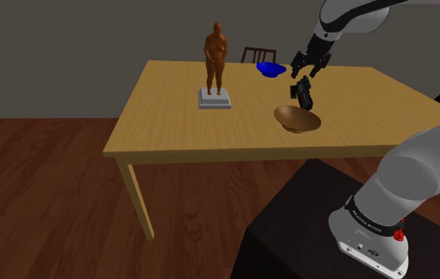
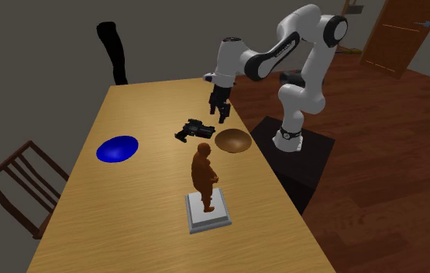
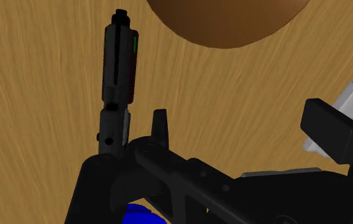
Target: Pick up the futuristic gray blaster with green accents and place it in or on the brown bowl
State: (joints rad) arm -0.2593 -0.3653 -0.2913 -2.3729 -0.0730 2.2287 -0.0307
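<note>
The dark gray blaster (image 2: 194, 129) lies on the wooden table, just beside the brown bowl (image 2: 232, 140). A thin green stripe marks its barrel (image 3: 120, 60), which points toward the brown bowl (image 3: 226, 22). From the shoulder camera the blaster (image 1: 304, 95) shows right behind the bowl (image 1: 297, 120). My gripper (image 1: 304, 74) hangs a little above the blaster, fingers apart and holding nothing. In the second exterior view the gripper (image 2: 221, 113) hovers over the gap between blaster and bowl.
A brown figurine on a grey base (image 2: 204, 194) stands further along the table (image 1: 170, 127). A blue dish (image 2: 118, 149) sits beyond the blaster, away from the brown bowl. A wooden chair (image 2: 19, 182) stands at the table's far side. My stand (image 1: 305, 230) adjoins the table's edge.
</note>
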